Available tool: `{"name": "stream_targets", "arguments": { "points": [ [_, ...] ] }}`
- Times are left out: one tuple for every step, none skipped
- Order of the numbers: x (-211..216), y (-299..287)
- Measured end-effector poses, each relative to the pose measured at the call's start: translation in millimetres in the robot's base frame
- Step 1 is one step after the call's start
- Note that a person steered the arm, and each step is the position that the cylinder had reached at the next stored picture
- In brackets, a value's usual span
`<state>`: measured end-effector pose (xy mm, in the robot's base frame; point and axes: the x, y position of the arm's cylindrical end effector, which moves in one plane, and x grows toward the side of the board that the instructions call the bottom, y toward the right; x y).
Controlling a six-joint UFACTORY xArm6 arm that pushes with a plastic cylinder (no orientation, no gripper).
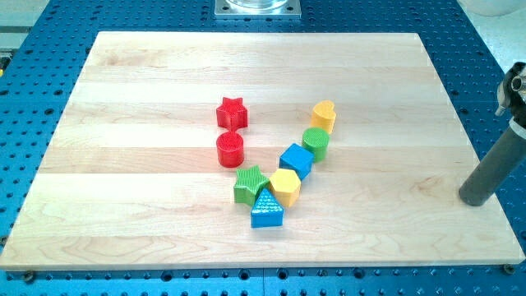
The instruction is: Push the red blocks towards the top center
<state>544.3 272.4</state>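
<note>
Tip point(475, 200): lower right, well apart from all blocks, touching nothing
Red cylinder point(230, 150): centre-left; light, rigid, may roll off line; push its lower face
Red star point(232, 113): just above; push points squarely

You are looking at a lab bench: a wooden board point(263, 90) lies on a blue metal plate drilled with rows of holes point(485, 49), with a metal mount point(257, 8) at the view's top.
</note>
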Motion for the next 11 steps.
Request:
{"name": "stream_targets", "arguments": {
  "points": [
    [-0.3,-1.2],
    [-0.6,-6.0],
    [-0.6,-15.3],
    [4.0,-30.3],
    [9.5,-57.6],
    [65.5,-68.5],
    [73.7,-76.5],
    [73.9,-80.3],
    [74.1,-80.1],
    [65.7,-90.7],
    [73.6,-99.0]
  ]
}}
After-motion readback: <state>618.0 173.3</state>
